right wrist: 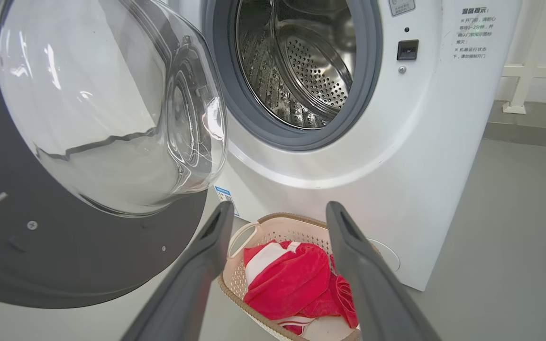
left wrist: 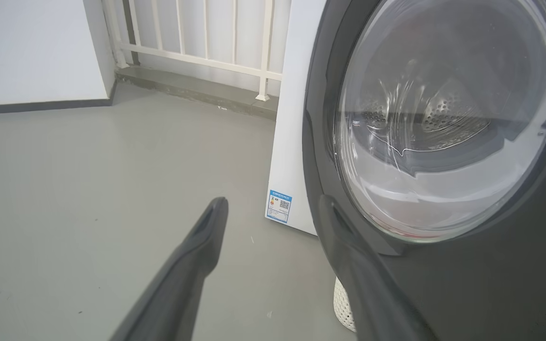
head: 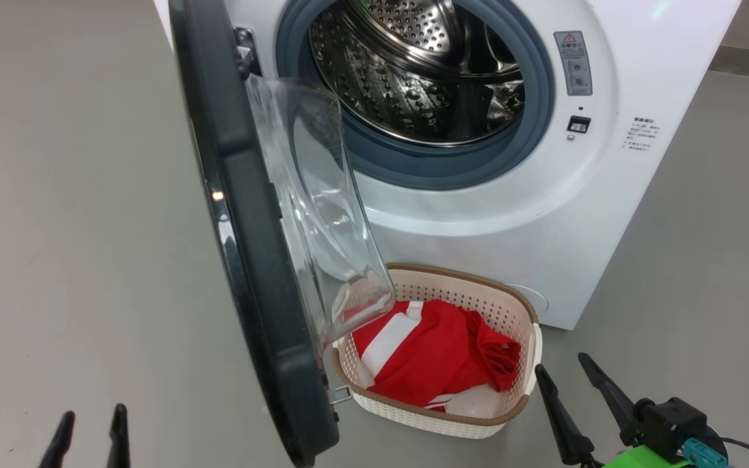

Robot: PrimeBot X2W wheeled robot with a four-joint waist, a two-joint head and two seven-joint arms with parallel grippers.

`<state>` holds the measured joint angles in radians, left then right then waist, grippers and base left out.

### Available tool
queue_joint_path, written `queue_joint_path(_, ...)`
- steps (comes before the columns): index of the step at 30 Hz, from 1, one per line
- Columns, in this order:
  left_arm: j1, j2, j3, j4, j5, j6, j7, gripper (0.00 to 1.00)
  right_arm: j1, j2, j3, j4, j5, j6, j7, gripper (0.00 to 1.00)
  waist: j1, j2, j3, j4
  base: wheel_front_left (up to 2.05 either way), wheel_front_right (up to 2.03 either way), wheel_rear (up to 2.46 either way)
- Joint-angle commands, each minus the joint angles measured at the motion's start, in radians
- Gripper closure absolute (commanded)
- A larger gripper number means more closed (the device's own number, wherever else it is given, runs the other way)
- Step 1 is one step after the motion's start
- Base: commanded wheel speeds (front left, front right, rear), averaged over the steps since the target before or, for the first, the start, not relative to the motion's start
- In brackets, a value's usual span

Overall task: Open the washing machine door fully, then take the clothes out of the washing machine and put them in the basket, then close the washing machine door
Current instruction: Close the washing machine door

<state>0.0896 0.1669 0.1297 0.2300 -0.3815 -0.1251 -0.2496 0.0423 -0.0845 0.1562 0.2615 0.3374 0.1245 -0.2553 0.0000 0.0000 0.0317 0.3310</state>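
Note:
The white washing machine (head: 543, 214) stands with its black-rimmed door (head: 244, 214) swung out towards me, glass bowl (head: 322, 214) facing the drum. The steel drum (head: 413, 71) looks bare of laundry. Red clothes (head: 439, 354) with white stripes lie in the cream basket (head: 517, 403) on the floor below the opening. My left gripper (head: 91, 429) is open at the lower left, outside the door (left wrist: 443, 265); its right finger overlaps the rim in the left wrist view. My right gripper (head: 573, 377) is open beside the basket's right end, holding nothing. The right wrist view looks down on basket (right wrist: 240, 279) and clothes (right wrist: 292, 279).
Grey floor (head: 75, 227) spreads wide to the left of the door and to the right of the machine. A white railing (left wrist: 197, 52) and a wall (left wrist: 31, 47) stand behind the machine's left side. The basket sits close under the door's lower edge.

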Motion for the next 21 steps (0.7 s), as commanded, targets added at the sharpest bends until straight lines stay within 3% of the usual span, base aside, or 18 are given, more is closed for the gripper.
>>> queue_joint_path(1,-0.009,0.009,0.040,-0.031,0.019,-0.006,-0.012,0.00,-0.018,-0.010,0.018,-0.025,-0.014,0.006,-0.006,0.00,0.0000,0.0000,-0.001,0.000,0.00,0.00,0.00)
queue_joint_path(6,0.024,-0.014,0.037,-0.039,0.094,-0.006,-0.012,0.00,-0.015,-0.009,0.018,-0.024,-0.013,0.006,-0.006,0.00,0.0000,0.0000,-0.006,-0.001,0.00,0.00,0.00)
queue_joint_path(21,0.039,-0.035,0.064,-0.075,0.126,-0.006,-0.012,0.00,-0.013,-0.010,0.018,-0.024,-0.012,0.006,-0.006,0.00,0.0000,0.0000,-0.012,0.003,0.00,0.00,0.00)
